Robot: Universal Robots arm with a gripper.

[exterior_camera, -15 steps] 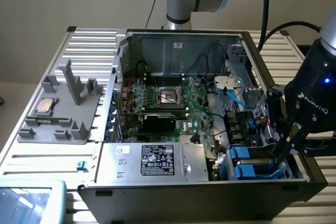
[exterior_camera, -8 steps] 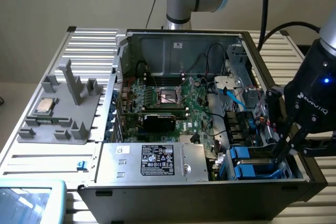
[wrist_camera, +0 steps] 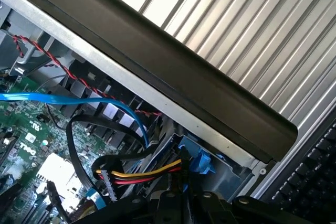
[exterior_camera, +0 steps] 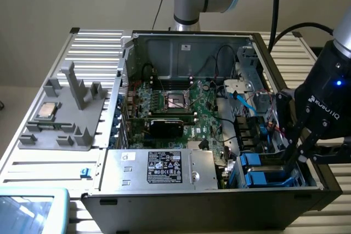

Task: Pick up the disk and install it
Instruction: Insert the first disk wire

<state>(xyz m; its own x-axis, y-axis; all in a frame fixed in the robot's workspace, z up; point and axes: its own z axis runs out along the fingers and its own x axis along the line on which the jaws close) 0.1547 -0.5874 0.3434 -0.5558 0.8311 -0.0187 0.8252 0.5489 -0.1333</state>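
The disk (exterior_camera: 258, 169) lies low in the drive bay at the front corner of the open computer case, on the exterior view's right, showing its blue carrier rails. My gripper (exterior_camera: 291, 156) reaches down into that bay just beside the rails, its dark fingers close together and shut. Whether they pinch the disk's edge or only rest against it is hidden. In the wrist view a blue carrier tab (wrist_camera: 198, 162) sits under the case's black rim (wrist_camera: 210, 93), beside a yellow, red and black power plug (wrist_camera: 142, 174).
The motherboard (exterior_camera: 175, 108) fills the case's middle and a silver box with a black label (exterior_camera: 164, 168) sits at its front. A blue data cable (exterior_camera: 245, 102) hangs near the bay. A grey fixture with a CPU chip (exterior_camera: 46, 111) stands on the exterior view's left.
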